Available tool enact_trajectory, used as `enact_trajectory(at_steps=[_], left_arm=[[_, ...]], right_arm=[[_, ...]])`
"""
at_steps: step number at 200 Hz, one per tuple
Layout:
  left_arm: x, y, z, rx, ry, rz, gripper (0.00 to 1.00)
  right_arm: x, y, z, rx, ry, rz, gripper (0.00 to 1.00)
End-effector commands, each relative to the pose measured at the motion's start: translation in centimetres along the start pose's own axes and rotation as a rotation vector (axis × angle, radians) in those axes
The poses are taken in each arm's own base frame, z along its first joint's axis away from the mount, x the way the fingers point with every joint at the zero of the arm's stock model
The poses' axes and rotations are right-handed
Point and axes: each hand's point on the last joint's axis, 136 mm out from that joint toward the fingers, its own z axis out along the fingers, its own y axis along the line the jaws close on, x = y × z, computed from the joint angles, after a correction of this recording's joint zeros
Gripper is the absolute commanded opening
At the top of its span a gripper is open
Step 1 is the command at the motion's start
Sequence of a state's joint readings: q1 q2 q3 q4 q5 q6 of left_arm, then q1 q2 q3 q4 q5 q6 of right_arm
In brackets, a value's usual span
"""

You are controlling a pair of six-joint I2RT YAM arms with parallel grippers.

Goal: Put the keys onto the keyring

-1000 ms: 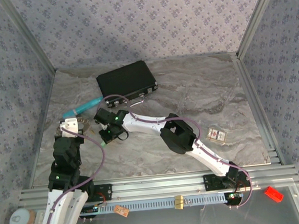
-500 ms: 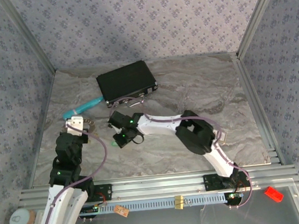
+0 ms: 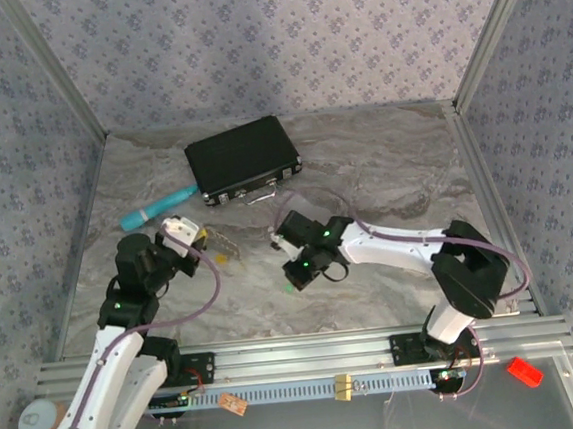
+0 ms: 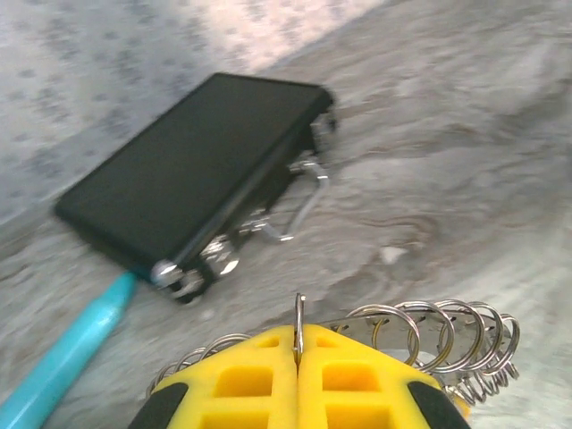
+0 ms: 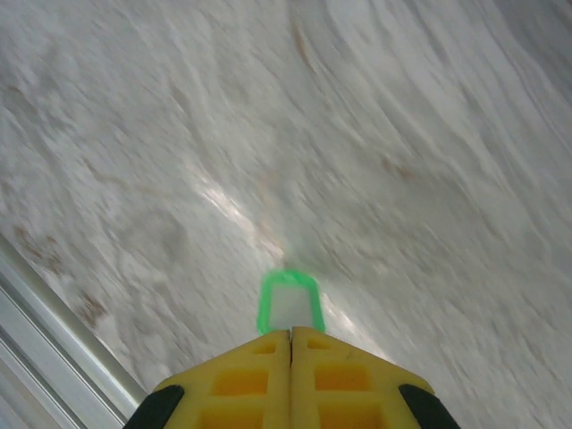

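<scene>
1. The marble table [image 3: 384, 176] lies under both arms, with the right gripper [image 5: 291, 335] hanging over a bare stretch of it.
2. The black case [image 4: 192, 174] sits ahead of the left gripper [image 4: 299, 344], a little to its left, with its latches facing the fingers.
3. The teal pen [image 4: 67, 353] lies left of the left gripper's fingers, just beside the case's near corner.
4. The keyring [image 4: 438, 326] is pinched by its thin metal edge between the closed yellow fingers [image 4: 246, 380] of the left gripper. Its wire loops trail to the right, so its long axis runs across the fingers. A second ago this gripper pointed away from the bases; it has since turned right, and the keyring has moved with it.
5. The green key [image 5: 288, 304] is clamped in the shut right gripper. Its head sticks straight out past the fingertips, in line with them, and its blade is hidden. A second ago this gripper was close beside the left one; now they are a little farther apart.
</scene>
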State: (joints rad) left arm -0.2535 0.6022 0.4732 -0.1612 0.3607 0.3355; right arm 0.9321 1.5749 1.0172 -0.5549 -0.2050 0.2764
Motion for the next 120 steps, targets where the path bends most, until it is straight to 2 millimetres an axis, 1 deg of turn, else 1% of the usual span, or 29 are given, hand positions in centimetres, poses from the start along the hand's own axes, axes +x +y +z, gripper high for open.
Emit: enact_trajectory(at_steps=[1,19,36,67,100,120], left_arm=[[-4.3,-4.2,-0.4,0.221,-0.14,0.127,0.0],[-3.6,-6.4,0.5,0.31,-0.09,0.176,0.0],[-3.4,-8.0,1.2,0.383,-0.05,0.19,0.0],[-3.6,-11.2,2.2,0.511,-0.075,0.23,0.0],[-3.5,-12.8,3.2,0.578,-0.08,0.234,0.0],[-3.3,-13.5,3.3,0.597,-0.076,0.245,0.0]], right_arm=[[1.7,-0.8,-1.3,-0.053,0.01,0.034,0.0],[2.2,-1.6,-1.6,-0.081,0.0,0.07,0.0],[2.7,-2.3,-1.5,-0.098,0.007,0.103,0.0],[2.8,-3.1,-1.3,-0.107,0.0,0.135,0.0],[2.8,-3.3,-0.7,-0.135,-0.004,0.167,0.0],[3.0,-3.3,-0.3,-0.157,0.004,0.19,0.0]])
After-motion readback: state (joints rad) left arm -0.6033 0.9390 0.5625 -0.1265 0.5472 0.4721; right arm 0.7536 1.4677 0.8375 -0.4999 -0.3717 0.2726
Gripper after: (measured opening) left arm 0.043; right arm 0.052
